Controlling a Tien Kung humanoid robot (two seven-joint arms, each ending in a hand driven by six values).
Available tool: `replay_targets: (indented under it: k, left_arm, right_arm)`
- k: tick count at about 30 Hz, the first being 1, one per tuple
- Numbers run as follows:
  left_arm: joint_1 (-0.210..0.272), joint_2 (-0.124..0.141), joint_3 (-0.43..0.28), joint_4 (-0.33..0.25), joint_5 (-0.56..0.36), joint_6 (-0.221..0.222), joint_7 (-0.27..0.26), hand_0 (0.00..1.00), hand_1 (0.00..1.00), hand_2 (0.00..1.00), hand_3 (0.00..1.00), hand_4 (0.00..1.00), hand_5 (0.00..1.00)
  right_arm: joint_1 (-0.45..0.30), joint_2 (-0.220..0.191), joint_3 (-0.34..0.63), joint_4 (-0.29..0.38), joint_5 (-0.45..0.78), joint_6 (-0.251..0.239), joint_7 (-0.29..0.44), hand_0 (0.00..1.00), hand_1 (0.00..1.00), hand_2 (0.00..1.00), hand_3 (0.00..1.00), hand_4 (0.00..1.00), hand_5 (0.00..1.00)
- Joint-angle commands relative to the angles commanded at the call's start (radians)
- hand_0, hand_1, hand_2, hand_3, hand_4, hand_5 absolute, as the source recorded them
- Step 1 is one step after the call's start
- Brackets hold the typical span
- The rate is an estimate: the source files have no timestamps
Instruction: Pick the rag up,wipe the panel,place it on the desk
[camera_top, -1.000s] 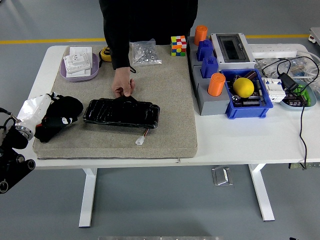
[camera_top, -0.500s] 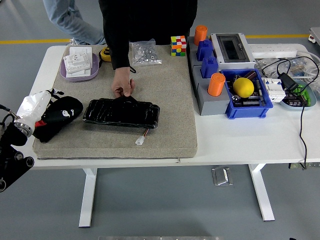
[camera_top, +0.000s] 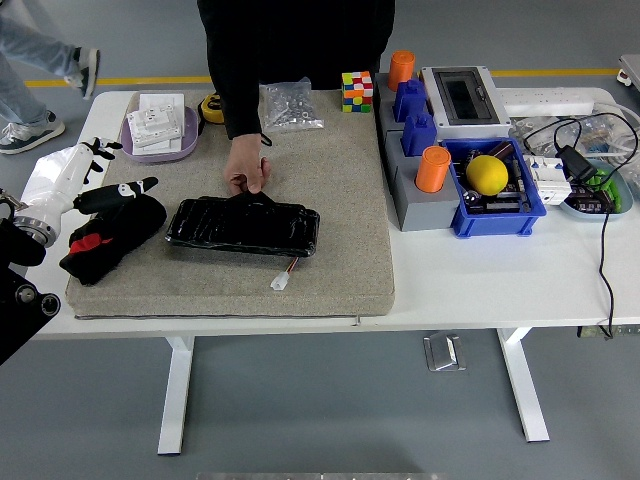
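The left hand (camera_top: 85, 170) was seen at the left edge of the white counter (camera_top: 480, 280), its white fingers (camera_top: 98, 148) spread and lifted, nothing being grasped; just beside and below it, the black rag (camera_top: 112, 233), marked with a red patch and a small white print, was left bunched on the left end of the beige mat (camera_top: 340, 200), and whether the hand was touching it could not be told. The black panel (camera_top: 243, 225) was laid flat on the mat near the rag, a thin wire with a white connector (camera_top: 280, 282) trailing from its near edge; its far edge was being held down by a person's hand (camera_top: 245, 172) reaching from a dark sleeve at the far side. A purple tray (camera_top: 160, 148), a bag of small hardware (camera_top: 288, 105) and a colour cube (camera_top: 357, 90) were set along the far edge; to the right, a blue bin (camera_top: 495, 205) was seen to hold a yellow ball (camera_top: 487, 174), with an orange cylinder (camera_top: 433, 169) just beside it.
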Motion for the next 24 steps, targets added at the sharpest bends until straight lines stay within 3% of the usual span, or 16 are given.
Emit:
replay_targets:
  k: [9, 17, 24]
  left_arm:
    - [0.032, 0.041, -0.118, -0.17, -0.005, -0.028, 0.065, 0.424, 0.625, 0.751, 0.805, 0.998, 0.84]
    - [0.022, 0.103, -0.145, -0.279, -0.133, -0.064, 0.111, 0.425, 0.627, 0.751, 0.806, 0.998, 0.837]
    - [0.02, 0.127, -0.164, -0.315, -0.212, -0.047, 0.084, 0.425, 0.628, 0.751, 0.805, 0.998, 0.819]
  right_arm:
    - [0.002, 0.004, -0.008, -0.004, -0.003, -0.001, 0.0, 0.789, 0.649, 0.715, 0.657, 0.998, 0.519]
    - [0.004, 0.008, -0.022, -0.007, -0.004, -0.001, 0.0, 0.791, 0.649, 0.714, 0.659, 0.998, 0.519]
    - [0.005, 0.018, -0.028, -0.013, -0.006, -0.004, 0.0, 0.79, 0.65, 0.715, 0.659, 0.998, 0.519]
